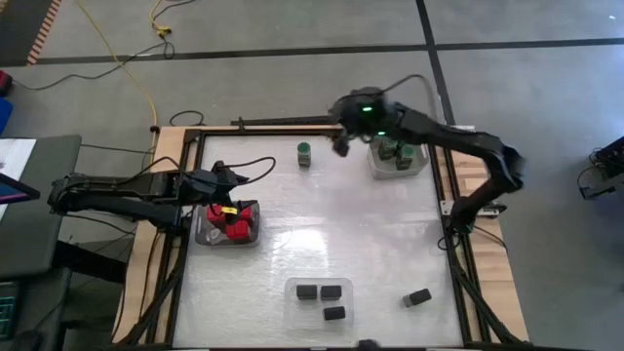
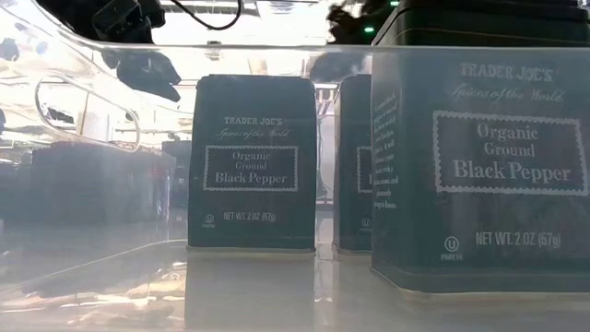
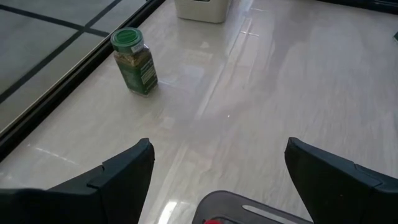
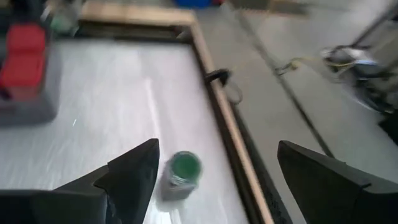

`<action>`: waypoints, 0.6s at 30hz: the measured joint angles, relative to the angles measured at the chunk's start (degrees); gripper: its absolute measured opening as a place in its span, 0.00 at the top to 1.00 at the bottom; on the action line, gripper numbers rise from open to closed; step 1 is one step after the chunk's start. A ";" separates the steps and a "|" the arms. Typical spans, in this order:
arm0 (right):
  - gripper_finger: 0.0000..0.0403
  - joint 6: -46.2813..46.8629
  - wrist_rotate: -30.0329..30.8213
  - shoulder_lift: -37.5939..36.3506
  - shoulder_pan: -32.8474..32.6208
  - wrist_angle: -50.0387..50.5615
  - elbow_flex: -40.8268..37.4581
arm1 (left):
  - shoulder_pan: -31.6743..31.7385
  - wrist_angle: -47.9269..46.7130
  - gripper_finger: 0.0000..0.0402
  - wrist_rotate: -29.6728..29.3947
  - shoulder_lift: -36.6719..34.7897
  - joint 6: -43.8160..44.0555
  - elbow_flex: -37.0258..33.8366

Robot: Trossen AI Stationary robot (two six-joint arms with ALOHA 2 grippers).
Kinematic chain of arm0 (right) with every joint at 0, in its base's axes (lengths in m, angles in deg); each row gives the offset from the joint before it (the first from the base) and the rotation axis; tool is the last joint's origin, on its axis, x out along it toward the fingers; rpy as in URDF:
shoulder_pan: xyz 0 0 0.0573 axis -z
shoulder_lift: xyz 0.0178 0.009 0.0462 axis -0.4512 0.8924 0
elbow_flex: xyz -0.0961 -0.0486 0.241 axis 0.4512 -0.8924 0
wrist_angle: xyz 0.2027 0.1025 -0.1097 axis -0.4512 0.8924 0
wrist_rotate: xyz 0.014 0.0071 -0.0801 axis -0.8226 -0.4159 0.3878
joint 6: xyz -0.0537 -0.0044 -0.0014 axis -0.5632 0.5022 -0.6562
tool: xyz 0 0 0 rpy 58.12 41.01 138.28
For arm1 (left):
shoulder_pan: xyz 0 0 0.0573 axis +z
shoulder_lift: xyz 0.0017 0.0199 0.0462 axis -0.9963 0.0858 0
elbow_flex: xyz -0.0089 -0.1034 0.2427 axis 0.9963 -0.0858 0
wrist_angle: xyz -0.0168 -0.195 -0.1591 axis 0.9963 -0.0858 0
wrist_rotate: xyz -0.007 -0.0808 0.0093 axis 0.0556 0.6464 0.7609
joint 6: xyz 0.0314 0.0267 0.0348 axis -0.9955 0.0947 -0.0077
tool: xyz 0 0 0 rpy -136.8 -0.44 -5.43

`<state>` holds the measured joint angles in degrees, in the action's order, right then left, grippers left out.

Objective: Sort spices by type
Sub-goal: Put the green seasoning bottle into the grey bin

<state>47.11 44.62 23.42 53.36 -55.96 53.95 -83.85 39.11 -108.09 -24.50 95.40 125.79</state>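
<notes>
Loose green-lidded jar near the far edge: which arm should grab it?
Right, likely. The right gripper is open, still high above and short of the green-lidded jar, with the jar between its fingers in the wrist view. The left gripper is open over the tray of red containers, farther off.

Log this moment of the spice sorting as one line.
right tool: open, still short of lone green-lidded jar | left tool: open, over red-spice tray | stray black box: outside tray
</notes>
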 joint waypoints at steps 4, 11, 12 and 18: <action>0.13 -5.15 -0.17 10.58 -2.36 8.98 12.16 | -0.02 -0.02 0.14 0.02 0.00 0.04 0.00; 0.19 -9.95 -0.15 27.58 -2.88 25.63 33.14 | -0.02 -0.04 0.14 0.68 0.00 1.08 0.00; 0.19 -10.16 -0.15 29.59 -2.88 27.38 35.57 | -0.02 -0.04 0.14 0.68 0.00 1.17 0.00; 0.20 -10.28 -3.17 38.23 -2.02 35.28 44.98 | -0.02 -1.50 0.14 0.79 0.00 2.20 0.00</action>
<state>36.83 41.45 61.65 51.34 -20.68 98.93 -83.87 37.62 -107.30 -24.50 97.60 125.79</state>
